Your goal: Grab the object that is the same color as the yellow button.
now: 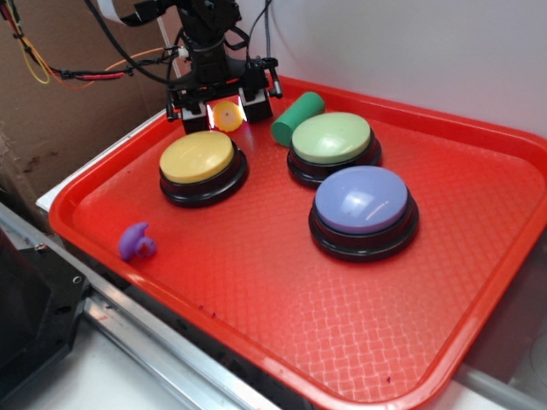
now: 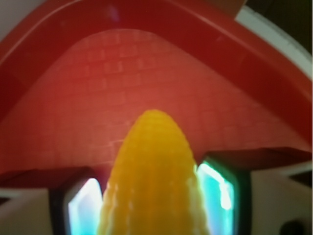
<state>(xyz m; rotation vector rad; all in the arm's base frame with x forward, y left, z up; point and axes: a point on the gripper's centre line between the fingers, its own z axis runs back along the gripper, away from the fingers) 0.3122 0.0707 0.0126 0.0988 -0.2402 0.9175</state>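
The small yellow object (image 1: pixel 226 114) sits between the two fingers of the gripper (image 1: pixel 226 109), which is closed on it, just behind the yellow button (image 1: pixel 197 157) on the red tray (image 1: pixel 256 342). The grasp seems made; lifting probably remains.

My landmark is the red tray (image 1: pixel 479 282), whose textured floor carries everything I see. A green-topped button (image 1: pixel 332 139) sits toward its far edge. A green cylinder (image 1: pixel 297 118) lies tilted just beside that button, nearer the tray's far rim. A lavender-topped button (image 1: pixel 363 202) stands mid-tray. A small purple toy (image 1: pixel 136 243) rests near the tray's front-left rim.
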